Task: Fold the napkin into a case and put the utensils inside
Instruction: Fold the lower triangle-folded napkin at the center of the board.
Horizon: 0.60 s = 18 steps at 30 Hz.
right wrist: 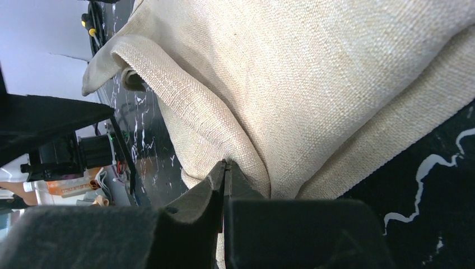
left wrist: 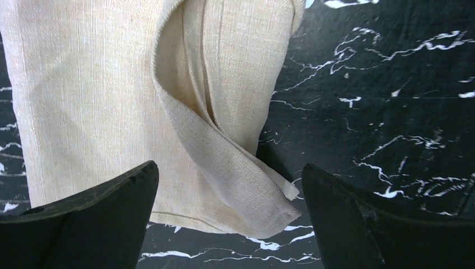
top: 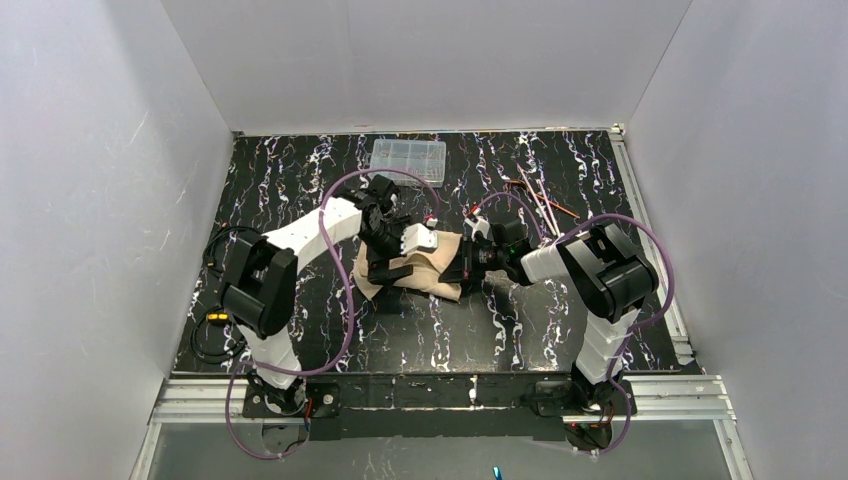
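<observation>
Napkin position: the napkin lay partly folded in the middle of the counter, between the two arms, in several loose layers and not yet a neat case.
Left pincer: the left pincer hung over the napkin's near edge with its jaws wide apart, gripping nothing; a twisted flap of cloth lay between them.
Right pincer: the right pincer was closed tight on a fold of the napkin, a thin sliver of cloth showing between the fingers.
Cloth handling: it looked light, soft and limp, a coarse weave with some grip to it. It probably would not hold a crease by itself, and a released layer would likely sag or curl.
Where to take hold: best at a hemmed edge or corner, pinching all the layers meant to move together; a grip mid-panel would only bunch it.
Utensils: the utensils lay a short way from the napkin, towards the back right of the counter. They looked thin, stiff and smooth, so likely to slip unless pinched across the handle.
</observation>
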Motion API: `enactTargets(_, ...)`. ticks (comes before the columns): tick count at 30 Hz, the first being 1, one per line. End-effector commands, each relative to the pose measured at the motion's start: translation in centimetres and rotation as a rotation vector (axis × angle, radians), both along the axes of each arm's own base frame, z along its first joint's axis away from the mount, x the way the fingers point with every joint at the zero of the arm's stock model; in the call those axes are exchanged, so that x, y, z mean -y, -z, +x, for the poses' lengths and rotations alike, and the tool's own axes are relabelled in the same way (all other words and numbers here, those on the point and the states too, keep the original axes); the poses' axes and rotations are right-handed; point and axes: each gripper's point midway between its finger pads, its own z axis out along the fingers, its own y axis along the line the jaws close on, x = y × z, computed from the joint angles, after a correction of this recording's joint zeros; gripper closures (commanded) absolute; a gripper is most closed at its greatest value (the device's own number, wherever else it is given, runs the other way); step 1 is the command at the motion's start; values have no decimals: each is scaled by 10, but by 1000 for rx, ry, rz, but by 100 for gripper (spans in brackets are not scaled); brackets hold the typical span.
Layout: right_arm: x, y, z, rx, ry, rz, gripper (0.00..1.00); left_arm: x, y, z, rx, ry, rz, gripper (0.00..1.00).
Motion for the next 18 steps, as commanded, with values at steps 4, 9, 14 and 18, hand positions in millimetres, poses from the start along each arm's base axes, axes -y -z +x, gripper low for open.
enactTargets(4,1,3,8,-19,33,-6,89,-3,7,35,261,-133,50,1)
enactTargets(9,1,1,8,-13,24,-12,89,-11,15,54,340,-173,110,1)
enactTargets(14,1,1,7,-14,18,-12,89,-17,6,58,332,-185,114,19)
enactTargets(18,1,0,8,-11,19,-11,89,-15,0,42,224,-164,101,46)
